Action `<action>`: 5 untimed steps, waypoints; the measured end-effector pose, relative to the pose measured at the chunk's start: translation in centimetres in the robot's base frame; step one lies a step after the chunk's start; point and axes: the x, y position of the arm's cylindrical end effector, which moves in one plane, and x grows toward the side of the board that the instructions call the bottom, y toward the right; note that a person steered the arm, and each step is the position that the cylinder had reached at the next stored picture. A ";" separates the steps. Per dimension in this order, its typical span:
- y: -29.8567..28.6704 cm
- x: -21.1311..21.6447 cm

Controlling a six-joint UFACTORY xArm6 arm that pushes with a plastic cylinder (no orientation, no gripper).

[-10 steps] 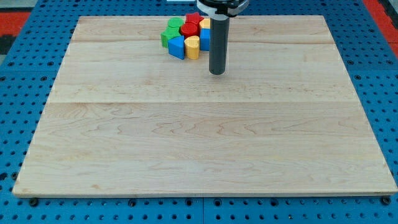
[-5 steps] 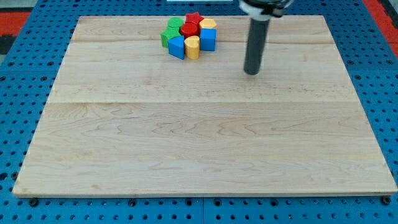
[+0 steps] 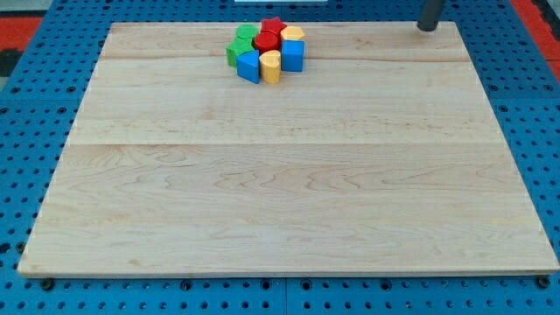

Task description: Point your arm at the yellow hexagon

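Our tip (image 3: 427, 27) shows only as a short dark stub at the view's top edge, toward one o'clock from the board's middle, touching no block. We carry no fingers, so there is nothing to open or close; the rod ends bare. The tip sits at the far edge of the tabletop (image 3: 289, 201), well apart from the blocks, which lie at about nine o'clock from it.

The blocks form one tight cluster near the top edge, at about twelve o'clock from the board's middle. The yellow hexagon (image 3: 292, 34) sits on the cluster's right side, at its top. Just below it, at six o'clock, is a blue cube (image 3: 293, 55). A red star (image 3: 273, 26) is at the hexagon's ten o'clock, with a second red block (image 3: 266, 42) under the star. A yellow heart (image 3: 270, 66) and another blue block (image 3: 249, 66) form the cluster's bottom row. Two green blocks (image 3: 239, 42) take the left side; their shapes are unclear.
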 end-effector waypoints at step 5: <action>-14.4 1.3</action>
